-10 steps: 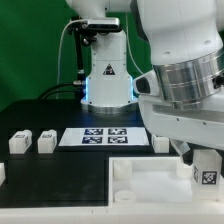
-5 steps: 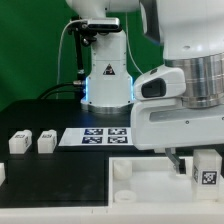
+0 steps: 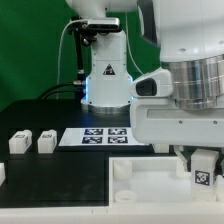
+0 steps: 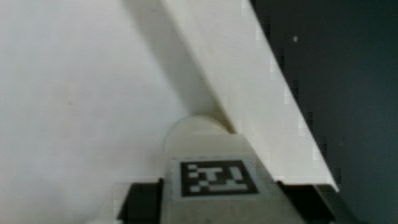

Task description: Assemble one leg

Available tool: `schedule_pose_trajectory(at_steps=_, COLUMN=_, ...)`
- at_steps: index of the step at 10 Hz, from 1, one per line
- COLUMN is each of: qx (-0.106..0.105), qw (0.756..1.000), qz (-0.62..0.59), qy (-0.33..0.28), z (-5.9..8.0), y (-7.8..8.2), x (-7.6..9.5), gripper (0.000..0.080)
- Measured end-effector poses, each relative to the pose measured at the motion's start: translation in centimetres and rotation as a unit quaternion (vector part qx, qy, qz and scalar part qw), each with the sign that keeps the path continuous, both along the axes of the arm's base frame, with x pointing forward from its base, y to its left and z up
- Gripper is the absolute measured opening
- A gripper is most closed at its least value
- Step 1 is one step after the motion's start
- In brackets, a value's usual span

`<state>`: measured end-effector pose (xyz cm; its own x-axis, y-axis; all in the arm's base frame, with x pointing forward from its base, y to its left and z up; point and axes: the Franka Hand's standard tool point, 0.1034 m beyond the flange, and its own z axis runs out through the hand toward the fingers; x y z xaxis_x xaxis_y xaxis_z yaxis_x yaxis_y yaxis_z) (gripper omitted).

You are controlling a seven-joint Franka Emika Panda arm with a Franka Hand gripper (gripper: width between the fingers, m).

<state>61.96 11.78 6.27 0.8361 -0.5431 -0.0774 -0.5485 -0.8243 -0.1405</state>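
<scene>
Two legs [image 3: 20,143] at exterior view's left, marker board [image 3: 103,136] beside, tray [image 3: 150,180] in front

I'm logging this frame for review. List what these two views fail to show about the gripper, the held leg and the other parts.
- Gripper: in the exterior view the arm's bulk covers part of its fingers; whether it clamps the leg cannot be told.
- Leg's upper end: cut off by the wrist view's edge; the leg is blurred.
- White tray: the arm hides its far right corner.
- Two loose legs: markings too small to read.
</scene>
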Motion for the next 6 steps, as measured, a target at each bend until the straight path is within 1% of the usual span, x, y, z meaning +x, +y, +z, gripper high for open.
schedule_pose_trajectory(at_steps=1, qx=0.002, qw=1.000, qz=-0.030, qy=0.005, z=-0.01, y=-0.01, x=0.01, gripper=0.0297)
schedule_pose_trajectory(at_steps=3, qx=0.019, qw=0.987, qz=-0.158, qy=0.021, z=-0.02, y=-0.14, x=0.27, gripper=0.0297)
schedule_pose_trajectory(at_steps=5, qx=0.056, qw=0.948, qz=-0.308, qy=0.053, z=0.01, y=-0.35, x=0.44, gripper=0.0297)
schedule_pose_trajectory(at_steps=6, qx=0.067, qw=0.922, qz=-0.374, qy=0.069, z=0.05, y=-0.32, x=0.51, gripper=0.0297)
